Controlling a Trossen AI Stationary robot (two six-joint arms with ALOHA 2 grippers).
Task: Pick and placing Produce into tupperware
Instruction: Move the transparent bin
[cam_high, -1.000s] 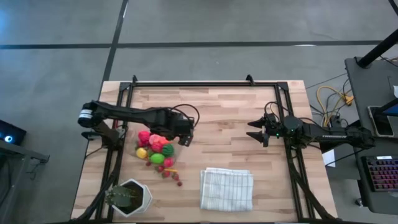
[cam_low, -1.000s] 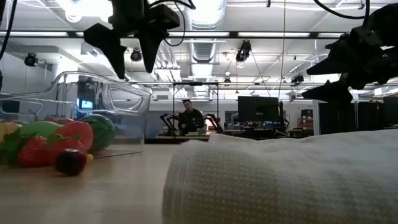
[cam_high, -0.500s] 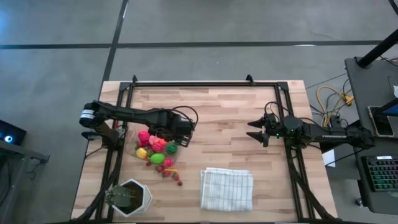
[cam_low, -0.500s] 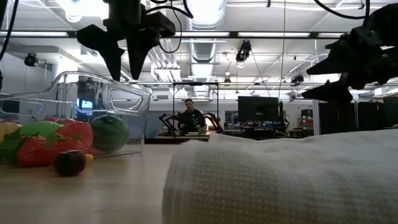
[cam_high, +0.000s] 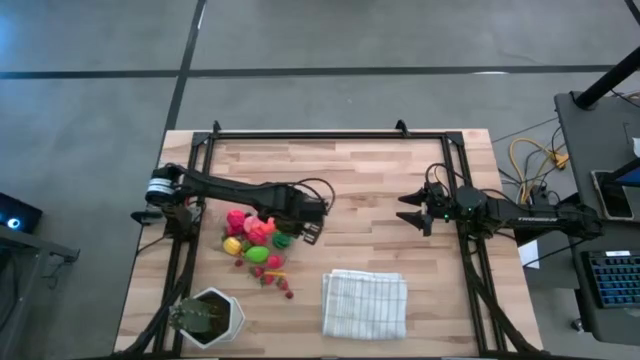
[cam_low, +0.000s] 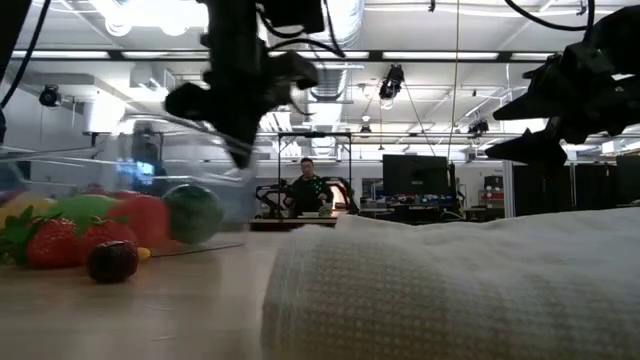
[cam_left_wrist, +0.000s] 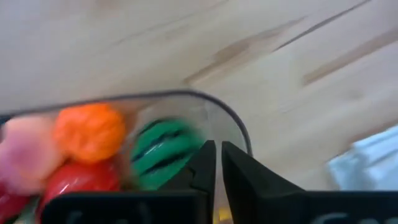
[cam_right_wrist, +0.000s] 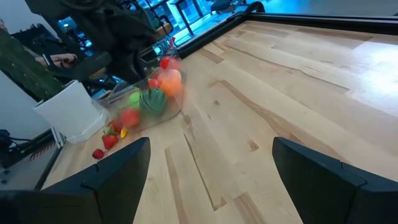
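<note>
- Wooden tabletop (cam_high: 350, 170), with a folded cloth (cam_high: 364, 303) and plant pot (cam_high: 215, 315) near its front edge.
- Produce (cam_high: 250, 232) heaped in the clear tupperware (cam_left_wrist: 231, 127) on the left side.
- Left tool (cam_high: 312, 214) clenched on the tupperware's thin rim; light, slippery, likely to tip.
- Right tool (cam_high: 408, 212) released, waiting well apart.

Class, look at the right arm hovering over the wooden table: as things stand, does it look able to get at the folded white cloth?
Probably yes. The right gripper hangs with open jaws above bare table, and nothing stands between it and the cloth. The left gripper is busy at the tupperware.

Clear tupperware (cam_left_wrist: 230, 121) holds colourful produce (cam_high: 252, 232), berries beside.
</note>
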